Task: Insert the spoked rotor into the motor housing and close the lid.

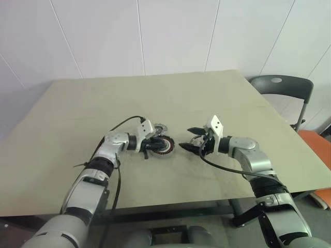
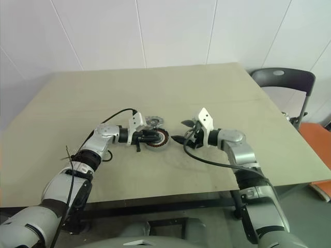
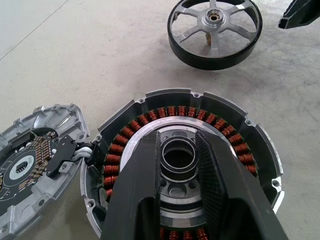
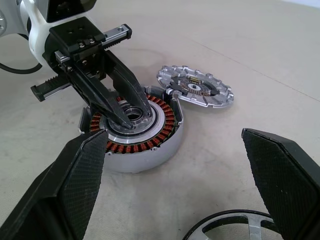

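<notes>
The motor housing (image 3: 220, 120), a silver-rimmed puck with a ring of copper windings, lies on the table. My left gripper (image 3: 178, 141) is shut on its pale centre hub, one black finger on each side. The lid (image 4: 195, 89), a pale grey slotted disc, lies flat against the housing's far side. The spoked rotor (image 3: 214, 30), a dark ring with silvery spokes, rests on the table between the housing and my right gripper (image 1: 189, 138). That gripper stands open, its fingers (image 4: 75, 185) spread wide just above the rotor and pointing at the housing, with nothing in them.
The tan table (image 1: 155, 93) has bare room all around the parts. A white wall stands behind it. A dark grey chair (image 1: 282, 85) and an orange seat (image 1: 318, 144) stand off the table's right side.
</notes>
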`<action>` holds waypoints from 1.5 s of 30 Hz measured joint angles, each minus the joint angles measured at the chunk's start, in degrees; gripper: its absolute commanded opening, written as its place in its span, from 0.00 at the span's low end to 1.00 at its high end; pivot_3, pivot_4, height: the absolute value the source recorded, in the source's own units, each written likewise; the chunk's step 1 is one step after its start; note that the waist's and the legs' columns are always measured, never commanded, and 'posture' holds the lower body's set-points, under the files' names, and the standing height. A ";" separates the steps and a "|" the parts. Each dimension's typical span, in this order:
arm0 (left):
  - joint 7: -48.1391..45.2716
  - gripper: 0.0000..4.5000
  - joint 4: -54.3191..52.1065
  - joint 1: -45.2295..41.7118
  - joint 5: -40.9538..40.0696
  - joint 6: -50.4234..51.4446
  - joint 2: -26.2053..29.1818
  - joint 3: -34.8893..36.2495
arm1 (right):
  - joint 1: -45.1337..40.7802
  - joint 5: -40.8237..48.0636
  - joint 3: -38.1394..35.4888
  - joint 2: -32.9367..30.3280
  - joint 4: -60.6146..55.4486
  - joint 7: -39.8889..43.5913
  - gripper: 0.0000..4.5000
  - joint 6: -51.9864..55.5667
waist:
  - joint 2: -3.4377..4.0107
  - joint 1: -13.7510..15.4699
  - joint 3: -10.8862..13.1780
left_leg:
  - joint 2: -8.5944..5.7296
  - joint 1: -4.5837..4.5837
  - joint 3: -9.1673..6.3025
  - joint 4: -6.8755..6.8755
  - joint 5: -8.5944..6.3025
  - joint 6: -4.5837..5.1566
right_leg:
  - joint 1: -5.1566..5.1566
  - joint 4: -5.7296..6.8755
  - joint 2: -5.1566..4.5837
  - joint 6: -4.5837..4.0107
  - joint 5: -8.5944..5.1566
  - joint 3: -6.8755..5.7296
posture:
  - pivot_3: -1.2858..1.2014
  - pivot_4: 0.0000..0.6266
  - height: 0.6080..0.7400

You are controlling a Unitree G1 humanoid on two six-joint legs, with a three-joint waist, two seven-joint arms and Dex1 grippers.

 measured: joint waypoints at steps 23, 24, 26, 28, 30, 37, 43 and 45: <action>0.28 0.16 -0.87 0.59 0.05 0.33 1.15 0.01 | 0.31 0.01 0.00 0.00 -0.03 -0.09 1.00 0.08 | 0.00 -0.01 0.00 | 0.00 0.01 0.00 0.02 0.00 0.00 | 0.01 0.02 0.00 0.00 0.00 0.00 | 0.52 0.00 1.00; 0.29 0.16 -0.91 0.64 0.03 0.32 1.13 0.02 | 0.35 0.01 0.00 0.00 -0.04 -0.09 1.00 0.08 | 0.00 -0.01 0.00 | 0.00 0.01 0.00 0.02 0.00 0.00 | 0.01 0.02 0.00 0.00 0.00 0.00 | 0.52 0.00 1.00; 0.33 0.16 -0.92 0.68 0.03 0.32 1.05 0.03 | 0.37 0.01 0.00 0.00 -0.05 -0.09 1.00 0.09 | 0.00 0.00 -0.01 | 0.00 0.03 0.00 0.03 0.00 0.00 | 0.02 0.03 0.00 0.00 0.00 0.00 | 0.52 0.00 1.00; 0.33 0.16 -0.93 0.71 0.02 0.32 0.91 0.03 | 0.39 0.01 0.00 0.00 -0.06 -0.10 1.00 0.10 | 0.00 0.01 -0.01 | 0.00 0.03 0.00 0.03 0.00 0.00 | 0.03 0.04 0.00 0.00 0.00 0.00 | 0.52 0.00 1.00; 0.32 0.16 -0.93 0.72 0.02 0.32 0.68 0.03 | 0.40 0.01 0.00 0.00 -0.06 -0.12 1.00 0.11 | -0.01 0.03 -0.01 | 0.00 0.04 0.00 0.05 0.00 0.00 | 0.05 0.04 0.00 0.00 0.00 0.00 | 0.52 0.00 1.00; 0.32 0.16 -0.93 0.75 0.03 0.32 0.52 0.04 | 0.64 0.01 0.00 0.00 -0.11 -0.22 1.00 0.12 | -0.01 0.03 -0.01 | 0.00 0.05 0.00 0.07 0.00 0.00 | 0.06 0.05 0.00 0.00 0.00 0.00 | 0.52 0.00 1.00; 0.33 0.16 -0.93 0.76 0.02 0.31 0.52 0.04 | 0.68 0.02 0.00 0.00 -0.14 -0.40 1.00 0.13 | -0.01 0.03 -0.01 | 0.00 0.05 0.00 0.07 0.00 0.00 | 0.06 0.06 0.00 0.00 0.00 0.00 | 0.52 0.00 1.00; 0.39 0.16 -0.92 0.76 0.03 0.31 0.51 0.05 | 0.68 0.03 0.00 0.00 -0.14 -0.45 1.00 0.13 | -0.01 0.02 -0.01 | 0.00 0.05 0.00 0.08 0.00 0.00 | 0.06 0.06 0.00 0.00 0.00 0.00 | 0.52 0.00 1.00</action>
